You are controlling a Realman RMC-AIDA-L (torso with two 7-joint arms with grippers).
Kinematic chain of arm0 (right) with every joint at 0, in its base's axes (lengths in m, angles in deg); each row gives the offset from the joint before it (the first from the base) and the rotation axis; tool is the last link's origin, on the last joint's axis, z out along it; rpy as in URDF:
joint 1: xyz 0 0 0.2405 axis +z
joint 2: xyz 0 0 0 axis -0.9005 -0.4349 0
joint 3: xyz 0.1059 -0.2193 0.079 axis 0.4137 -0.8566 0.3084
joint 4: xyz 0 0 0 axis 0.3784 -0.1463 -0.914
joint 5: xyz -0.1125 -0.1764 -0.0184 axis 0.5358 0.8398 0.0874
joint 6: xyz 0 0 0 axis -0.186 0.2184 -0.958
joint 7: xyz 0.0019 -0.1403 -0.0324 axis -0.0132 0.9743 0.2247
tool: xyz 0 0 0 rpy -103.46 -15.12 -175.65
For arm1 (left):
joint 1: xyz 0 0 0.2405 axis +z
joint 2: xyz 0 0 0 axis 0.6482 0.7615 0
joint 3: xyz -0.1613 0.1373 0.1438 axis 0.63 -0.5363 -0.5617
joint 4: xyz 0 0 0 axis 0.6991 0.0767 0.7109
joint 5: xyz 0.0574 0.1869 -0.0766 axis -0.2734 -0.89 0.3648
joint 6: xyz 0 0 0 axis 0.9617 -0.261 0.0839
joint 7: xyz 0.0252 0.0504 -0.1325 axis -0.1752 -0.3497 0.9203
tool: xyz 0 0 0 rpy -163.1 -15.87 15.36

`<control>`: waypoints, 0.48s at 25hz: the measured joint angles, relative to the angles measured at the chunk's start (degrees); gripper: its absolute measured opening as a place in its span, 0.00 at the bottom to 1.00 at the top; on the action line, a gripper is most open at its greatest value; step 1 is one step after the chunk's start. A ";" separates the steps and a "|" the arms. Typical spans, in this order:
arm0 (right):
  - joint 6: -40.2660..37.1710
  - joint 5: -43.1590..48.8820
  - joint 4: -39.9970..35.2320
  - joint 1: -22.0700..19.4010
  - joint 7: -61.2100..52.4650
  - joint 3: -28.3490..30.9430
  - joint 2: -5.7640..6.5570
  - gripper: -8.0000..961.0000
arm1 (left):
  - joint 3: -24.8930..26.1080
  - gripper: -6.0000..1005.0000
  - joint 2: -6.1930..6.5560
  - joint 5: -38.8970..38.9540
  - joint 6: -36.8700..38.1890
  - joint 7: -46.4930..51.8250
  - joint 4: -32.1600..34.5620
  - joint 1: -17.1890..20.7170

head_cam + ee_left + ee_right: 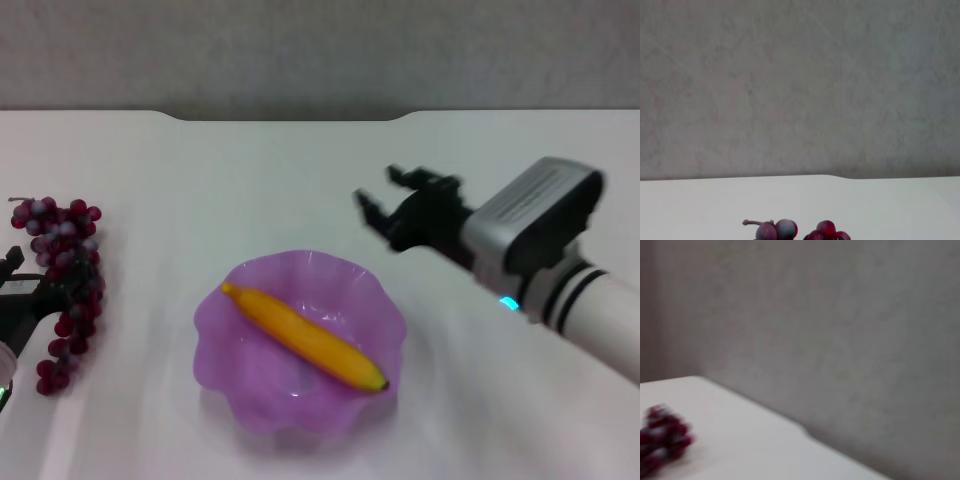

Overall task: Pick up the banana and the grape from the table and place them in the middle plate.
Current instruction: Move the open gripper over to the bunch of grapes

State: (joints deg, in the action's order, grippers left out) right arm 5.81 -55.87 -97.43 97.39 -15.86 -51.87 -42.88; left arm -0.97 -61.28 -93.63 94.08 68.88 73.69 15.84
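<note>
The banana (305, 338) lies slantwise inside the middle plate (215, 330), a purple dish with a wavy rim, near the front middle of the table (250, 190). The grape (65, 255) bunch lies on the table at the far left; its top also shows in the left wrist view (785, 230) and, blurred, in the right wrist view (662, 437). My left gripper (25, 290) is at the bunch's middle part, at the picture's left edge, mostly hidden. My right gripper (382, 192) is open and empty, in the air behind and to the right of the plate.
The table's far edge has a notch (290, 117) in front of a grey wall. My right arm (560, 260) reaches in from the right side.
</note>
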 joint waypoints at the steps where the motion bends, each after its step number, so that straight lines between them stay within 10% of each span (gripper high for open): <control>1: 0.04 -0.01 -0.42 -0.73 0.93 1.55 0.06 0.67 | 0.00 0.89 0.01 -0.02 -0.04 -0.03 0.01 0.01; 12: -7.15 -2.96 -14.31 -19.91 18.69 18.96 -0.57 0.20 | 0.00 0.89 0.04 -0.10 -0.11 -0.11 0.02 -0.13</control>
State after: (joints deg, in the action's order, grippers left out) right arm -1.33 -58.83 -111.74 77.48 2.83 -32.91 -43.44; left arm -0.97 -61.24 -93.73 93.97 68.76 73.71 15.70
